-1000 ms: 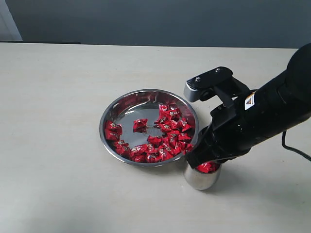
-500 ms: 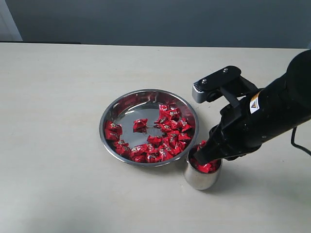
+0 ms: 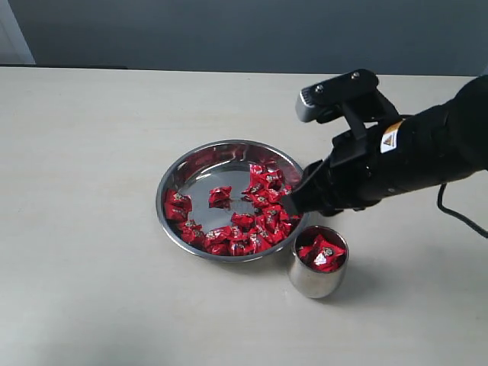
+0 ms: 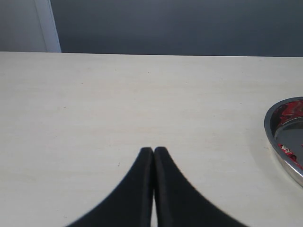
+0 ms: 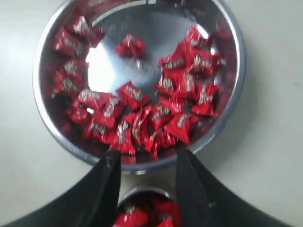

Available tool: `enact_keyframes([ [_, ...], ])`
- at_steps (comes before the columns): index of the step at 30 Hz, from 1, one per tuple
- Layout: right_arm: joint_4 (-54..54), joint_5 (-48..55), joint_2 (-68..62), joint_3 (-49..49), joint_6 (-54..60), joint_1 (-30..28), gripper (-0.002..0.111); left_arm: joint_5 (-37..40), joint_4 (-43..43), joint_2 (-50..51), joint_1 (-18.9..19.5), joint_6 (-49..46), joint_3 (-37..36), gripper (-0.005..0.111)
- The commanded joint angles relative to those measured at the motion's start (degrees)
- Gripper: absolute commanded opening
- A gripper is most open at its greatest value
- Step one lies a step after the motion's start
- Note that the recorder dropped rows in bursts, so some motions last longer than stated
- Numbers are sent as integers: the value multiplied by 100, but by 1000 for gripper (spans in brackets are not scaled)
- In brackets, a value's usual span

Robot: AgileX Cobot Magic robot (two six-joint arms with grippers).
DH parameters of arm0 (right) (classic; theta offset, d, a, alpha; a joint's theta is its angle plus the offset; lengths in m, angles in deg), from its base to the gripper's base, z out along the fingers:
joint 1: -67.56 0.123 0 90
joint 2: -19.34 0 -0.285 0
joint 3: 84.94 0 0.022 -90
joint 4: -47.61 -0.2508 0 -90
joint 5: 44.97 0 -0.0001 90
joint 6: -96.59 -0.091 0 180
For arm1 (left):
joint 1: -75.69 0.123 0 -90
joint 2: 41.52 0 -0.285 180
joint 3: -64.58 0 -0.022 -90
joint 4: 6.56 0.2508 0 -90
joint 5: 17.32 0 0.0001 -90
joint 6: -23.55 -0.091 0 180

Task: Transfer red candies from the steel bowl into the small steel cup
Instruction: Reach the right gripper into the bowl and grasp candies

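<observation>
- Right gripper (image 3: pixel 296 206) hangs open and empty above the steel bowl (image 3: pixel 169 177), at its four o'clock rim; left gripper (image 4: pixel 154 158) sits closed.
- Small steel cup (image 3: pixel 314 286), at the bowl's five o'clock, looks brimful of red candies (image 3: pixel 322 252): another drop could spill over.

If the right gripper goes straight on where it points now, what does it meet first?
Probably the red candies heaped just inside the steel bowl's near rim; depth is unclear.
</observation>
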Motion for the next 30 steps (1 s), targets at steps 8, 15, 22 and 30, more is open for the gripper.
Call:
enact_keyframes([
  [8,-1002,-155,-1875,1551,1339,20,40,-23,0,-30,-29,13,-17,0],
  [15,-1292,637,-3196,2941,1693,20,47,-23,0,-30,-29,13,-17,0],
  [22,-1331,830,-4103,3601,1693,20,47,-23,0,-30,-29,13,-17,0],
  [30,-1380,725,-4526,3719,1693,20,47,-23,0,-30,-29,13,-17,0],
])
